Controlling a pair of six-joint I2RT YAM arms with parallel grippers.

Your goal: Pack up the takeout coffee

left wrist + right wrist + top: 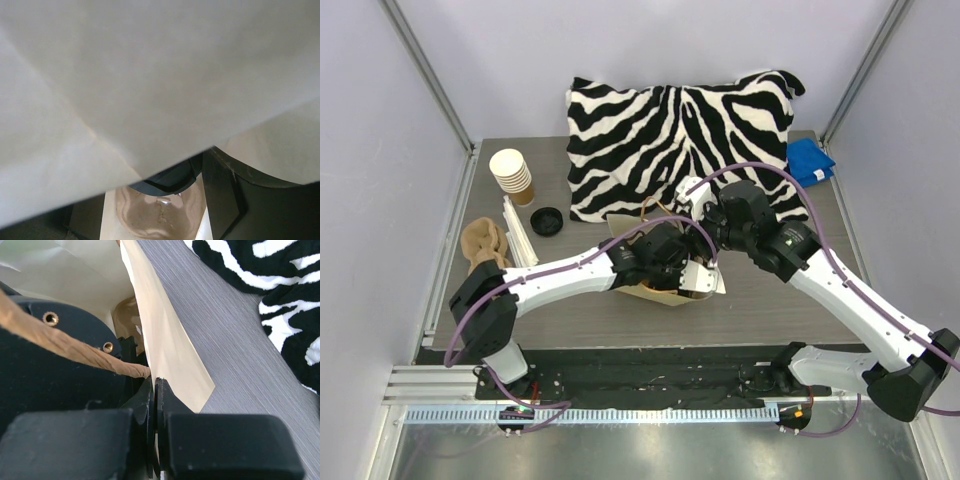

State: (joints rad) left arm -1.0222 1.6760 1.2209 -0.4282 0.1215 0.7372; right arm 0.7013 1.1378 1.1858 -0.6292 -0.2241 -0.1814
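Right tool (156, 384) pinched on paper bag (170, 347) edge; left tool (156, 207) clamped around takeout coffee (161, 222) inside.

Off-task items on the dark wood-grain table (780, 300)

A zebra-print cushion (680, 140) lies along the far edge, with a folded blue cloth (810, 162) just beside its right corner. At far left stands a stack of unlidded brown paper cups (511, 175) with white rims. A loose black lid (547, 221) lies near the stack. Nearer, white paper-wrapped sticks (519, 232) lie beside a crumpled tan fabric item (484, 243).
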